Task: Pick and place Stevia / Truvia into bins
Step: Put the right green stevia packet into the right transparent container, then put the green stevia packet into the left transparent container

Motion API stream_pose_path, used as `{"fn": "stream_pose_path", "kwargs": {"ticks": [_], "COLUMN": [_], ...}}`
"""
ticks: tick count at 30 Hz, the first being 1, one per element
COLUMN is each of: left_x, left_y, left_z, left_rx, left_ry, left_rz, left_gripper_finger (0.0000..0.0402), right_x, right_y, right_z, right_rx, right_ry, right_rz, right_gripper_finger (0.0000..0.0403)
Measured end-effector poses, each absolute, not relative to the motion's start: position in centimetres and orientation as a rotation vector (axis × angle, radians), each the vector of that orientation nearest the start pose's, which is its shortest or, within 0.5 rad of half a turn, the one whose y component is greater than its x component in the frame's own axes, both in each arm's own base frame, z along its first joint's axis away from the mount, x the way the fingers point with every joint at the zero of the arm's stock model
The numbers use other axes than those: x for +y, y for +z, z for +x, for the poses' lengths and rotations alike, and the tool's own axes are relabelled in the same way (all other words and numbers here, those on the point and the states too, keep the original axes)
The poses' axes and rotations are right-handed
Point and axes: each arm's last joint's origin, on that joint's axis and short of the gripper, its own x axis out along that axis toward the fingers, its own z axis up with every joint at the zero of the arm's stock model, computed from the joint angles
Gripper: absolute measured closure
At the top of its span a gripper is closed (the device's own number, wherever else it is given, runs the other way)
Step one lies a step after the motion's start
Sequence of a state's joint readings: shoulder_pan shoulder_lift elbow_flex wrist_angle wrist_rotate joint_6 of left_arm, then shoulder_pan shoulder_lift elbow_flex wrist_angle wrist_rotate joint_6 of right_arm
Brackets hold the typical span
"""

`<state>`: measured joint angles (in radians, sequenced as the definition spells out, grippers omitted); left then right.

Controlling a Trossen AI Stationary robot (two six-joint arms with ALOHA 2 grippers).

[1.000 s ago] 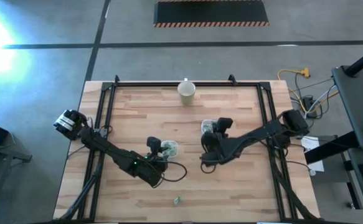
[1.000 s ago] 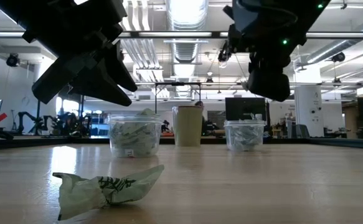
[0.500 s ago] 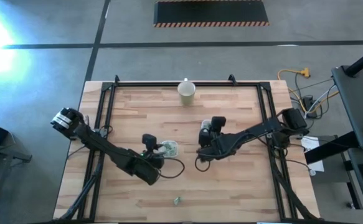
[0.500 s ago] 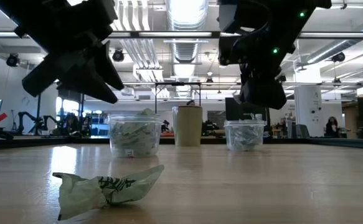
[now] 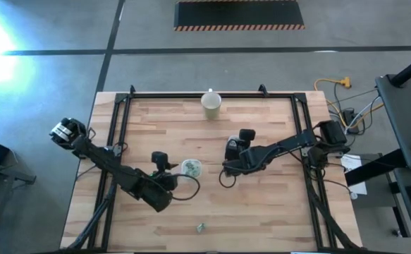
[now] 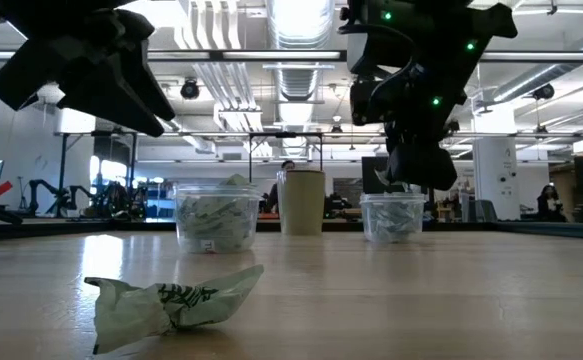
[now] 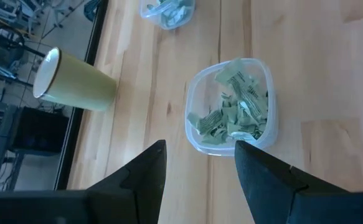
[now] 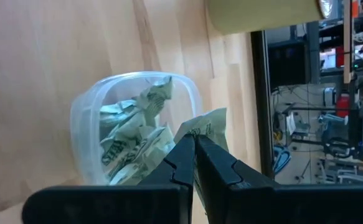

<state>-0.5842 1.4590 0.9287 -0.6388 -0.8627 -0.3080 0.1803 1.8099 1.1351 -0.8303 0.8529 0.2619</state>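
the right gripper (image 8: 195,155) is pressed together on one stevia packet (image 8: 206,124), which is held just over the far bin (image 8: 88,118). the packet is judged very light, thin and soft, easily crumpled, so it is best pinched by an edge or a raised fold. the left gripper (image 7: 200,165) is spread, with nothing between its fingers, up and to the left of the near bin (image 7: 228,102). both clear bins are partly filled with packets. one crumpled packet (image 6: 171,300) is left on the table (image 5: 261,219), well apart from the bins.
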Motion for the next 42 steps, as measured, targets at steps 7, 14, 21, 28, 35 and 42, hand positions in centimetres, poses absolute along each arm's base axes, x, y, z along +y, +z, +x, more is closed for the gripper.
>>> {"fn": "stream_pose_path", "kwargs": {"ticks": [7, 14, 21, 28, 35, 42], "left_x": [-12.9, -12.9, -12.9, -12.9, -13.3, -15.1], "left_y": [21.4, 21.4, 21.4, 21.4, 21.2, 20.6], "left_z": [23.4, 23.3, 23.3, 23.3, 23.5, 24.9], "left_rx": [0.815, 0.815, 0.815, 0.814, 0.845, 0.812], "left_ry": [0.371, 0.369, 0.369, 0.368, 0.291, 0.068], "left_rz": [0.490, 0.490, 0.490, 0.491, 0.434, 0.394], "left_gripper_finger": [0.0228, 0.0228, 0.0228, 0.0228, 0.0228, 0.0228], "right_x": [3.5, 3.5, 3.6, 4.9, 7.5, 10.5], "right_y": [16.5, 16.5, 17.1, 19.0, 21.5, 23.3], "right_z": [31.5, 31.5, 31.7, 31.2, 29.8, 28.1], "right_rx": [1.240, 1.248, 1.232, 1.165, 1.078, 1.013], "right_ry": [-0.686, -0.670, -0.666, -0.633, -0.529, -0.401], "right_rz": [-0.516, -0.503, -0.497, -0.488, -0.429, -0.329], "right_gripper_finger": [0.0394, 0.0371, 0.0321, 0.0303, 0.0310, 0.0312]}}
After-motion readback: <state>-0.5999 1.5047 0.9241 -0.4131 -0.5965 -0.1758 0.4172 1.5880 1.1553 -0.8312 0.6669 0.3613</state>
